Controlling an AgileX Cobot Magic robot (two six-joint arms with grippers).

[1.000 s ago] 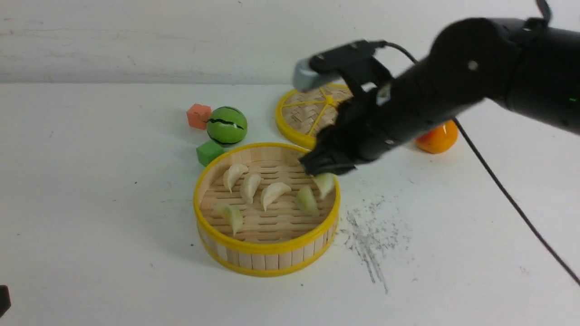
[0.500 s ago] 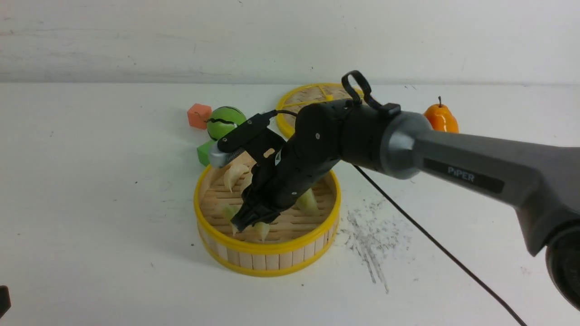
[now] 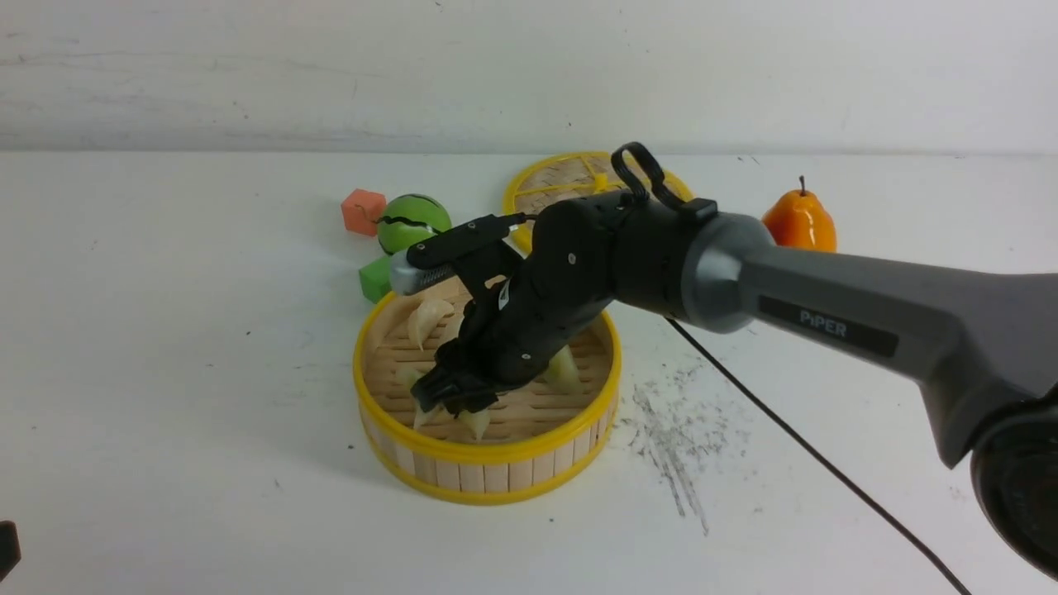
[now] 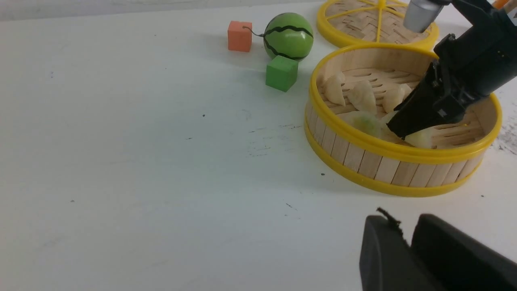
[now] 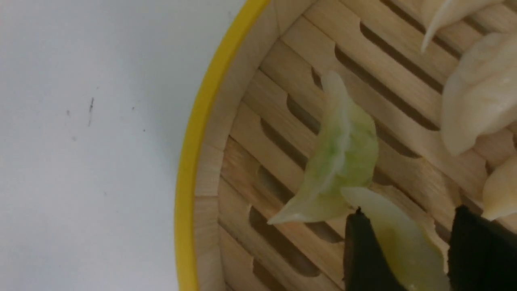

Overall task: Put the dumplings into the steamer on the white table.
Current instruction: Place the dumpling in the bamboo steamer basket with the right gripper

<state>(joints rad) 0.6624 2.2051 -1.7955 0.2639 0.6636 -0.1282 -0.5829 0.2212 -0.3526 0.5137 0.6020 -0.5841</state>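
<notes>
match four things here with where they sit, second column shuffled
1. green block
2. orange block
3. pale green dumplings
4. steamer

A. on the white table, with the woven lid behind it
B. inside the yellow-rimmed basket
C. in front of the watermelon
D. to the left of the watermelon

1-C; 2-D; 3-B; 4-A

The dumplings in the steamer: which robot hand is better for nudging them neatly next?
The right hand, I think. It's already down inside the steamer, with its open fingers on either side of a green dumpling. The left hand is outside, over the white table.
</notes>
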